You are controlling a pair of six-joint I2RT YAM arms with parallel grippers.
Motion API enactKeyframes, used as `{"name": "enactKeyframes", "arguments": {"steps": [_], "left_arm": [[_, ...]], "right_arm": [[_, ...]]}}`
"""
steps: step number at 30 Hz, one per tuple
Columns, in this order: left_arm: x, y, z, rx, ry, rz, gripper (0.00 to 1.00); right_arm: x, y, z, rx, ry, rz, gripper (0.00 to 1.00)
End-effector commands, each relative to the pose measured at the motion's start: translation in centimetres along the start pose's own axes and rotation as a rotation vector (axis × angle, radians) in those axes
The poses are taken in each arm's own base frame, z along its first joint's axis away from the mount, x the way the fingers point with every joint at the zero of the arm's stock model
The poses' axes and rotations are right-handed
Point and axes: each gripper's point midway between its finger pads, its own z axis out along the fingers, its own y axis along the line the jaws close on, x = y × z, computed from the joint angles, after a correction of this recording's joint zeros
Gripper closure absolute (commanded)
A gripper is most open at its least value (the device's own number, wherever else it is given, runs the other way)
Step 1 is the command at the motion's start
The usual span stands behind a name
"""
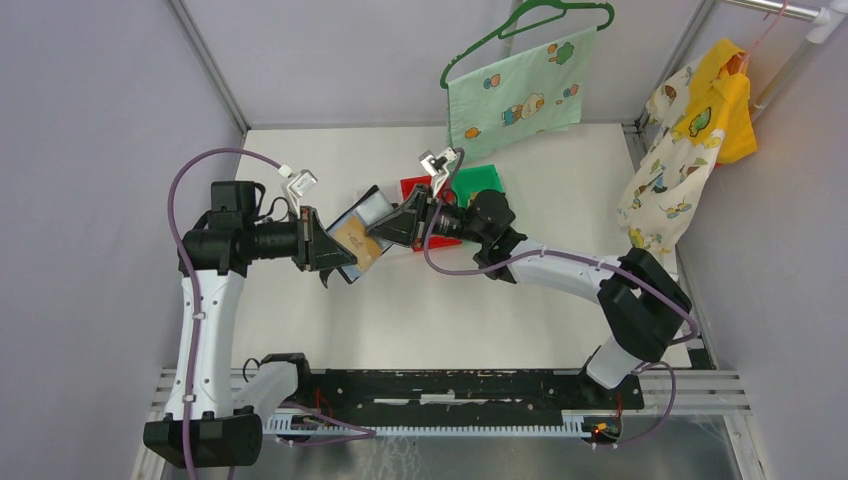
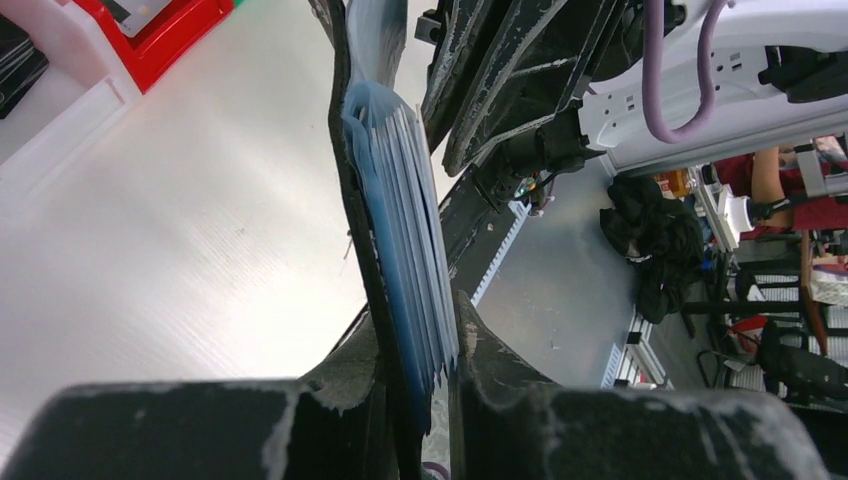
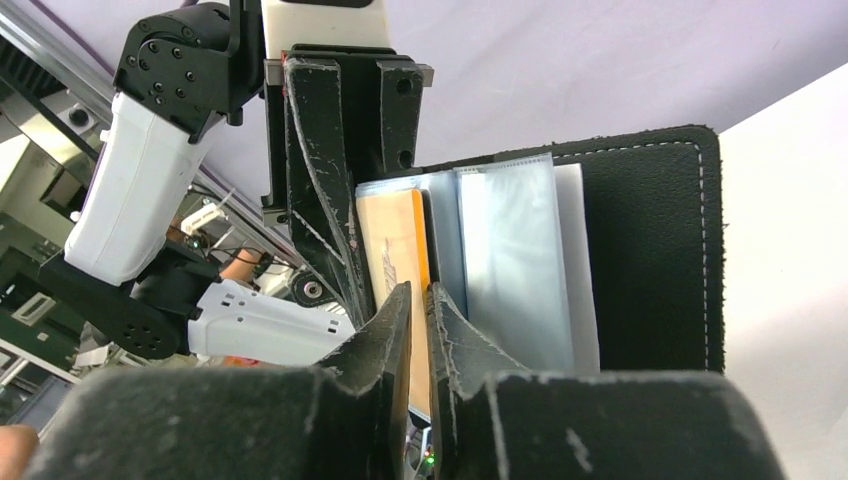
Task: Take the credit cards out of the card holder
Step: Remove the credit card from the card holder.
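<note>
While the left gripper [image 2: 418, 350] clamps the card holder [image 3: 660, 250], we find the right gripper [image 3: 420, 300] pinched on a tan card [image 3: 392, 240] mid-extraction, and judge a straight outward pull next.

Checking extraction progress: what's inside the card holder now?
Open card holder shows a tan card, pinched by the right gripper, and grey-blue sleeves. Any cards within those sleeves are hidden.

Centre blocked: left gripper [image 2: 412, 335] clamps holder [image 3: 650, 250] mid-air, right gripper [image 3: 418, 300] pinches card [image 3: 395, 245] there. Red bin [image 1: 412, 187], green bin [image 1: 477, 180] just far of right gripper. Cloth [image 1: 515, 95] hangs far right. Table [image 1: 450, 310] near and far left gives passage.
</note>
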Motion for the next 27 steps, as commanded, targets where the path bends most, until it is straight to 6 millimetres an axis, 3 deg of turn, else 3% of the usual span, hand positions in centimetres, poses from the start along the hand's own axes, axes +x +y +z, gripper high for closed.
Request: {"name": "enactKeyframes", "arguments": {"steps": [1,6,12,17,23,24,26,27], "left_arm": [[-2.9,-1.5,0.1,0.091,-0.071,0.096,0.94],[-2.6,-2.4,0.0,0.145,-0.064,0.107,0.82],[-2.1,-3.2,-0.3,0.188,-0.042,0.131,0.77],[-1.9,-4.4,-0.5,0.262,-0.032,0.129,0.77],[-1.3,-4.9,-0.7,0.288,-0.02,0.139,0.91],[-1.2,-4.8,-0.7,0.286,-0.017,0.141,0.92],[-1.1,-4.5,-0.6,0.271,-0.012,0.141,0.94],[-1.1,-4.4,-0.6,0.264,-0.01,0.142,0.95]], "right_arm": [[3.3,4.5,0.6,-0.19,0.109,0.056,0.88],[2.9,5.1,0.4,-0.222,0.101,0.06,1.0],[1.4,6.4,-1.4,-0.293,0.037,0.084,1.0],[1.8,6.4,-2.1,-0.289,0.033,0.101,1.0],[1.8,5.8,-2.6,-0.27,0.015,0.121,1.0],[1.8,5.8,-2.6,-0.268,0.019,0.121,0.96],[2.1,5.8,-2.3,-0.262,0.031,0.105,0.68],[2.3,5.6,-2.1,-0.245,0.041,0.093,0.63]]}}
